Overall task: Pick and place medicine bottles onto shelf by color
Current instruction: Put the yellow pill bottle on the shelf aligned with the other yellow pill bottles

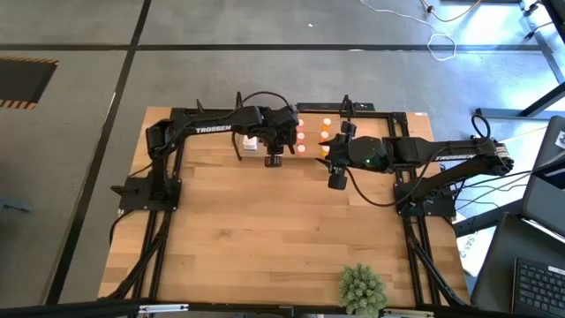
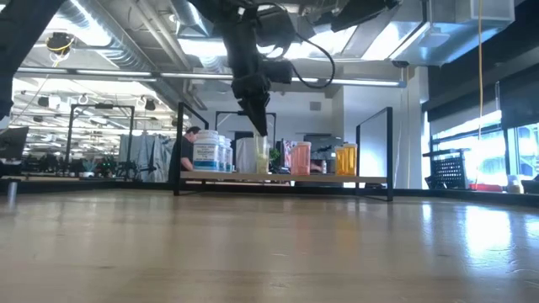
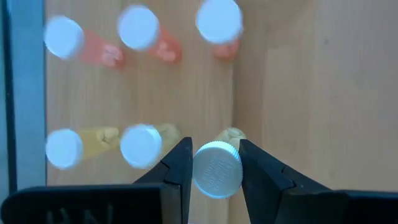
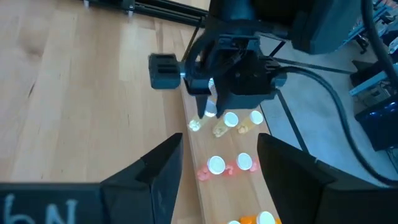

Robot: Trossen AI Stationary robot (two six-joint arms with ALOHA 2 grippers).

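I have the left gripper (image 3: 211,168) over the shelf (image 2: 370,179) at the far edge of the table (image 1: 265,238), its two fingers clamped on the white cap of a cream bottle (image 3: 217,169). In the left wrist view that bottle stands at the end of a row with two more cream bottles (image 3: 142,145) beside it; behind them runs a row of three pink bottles (image 3: 138,28), all white-capped and upright on the pale shelf base. The low view shows the held bottle standing on the shelf under the arm, between a cluster of larger white bottles (image 2: 210,155) and the pink and orange bottles (image 2: 345,159) further along.

The right gripper (image 4: 219,165) waits just beside the shelf, fingers wide apart with nothing between them, looking towards the left arm. The high view shows a green bushy plant (image 1: 363,287) at the near table edge, well apart from both arms
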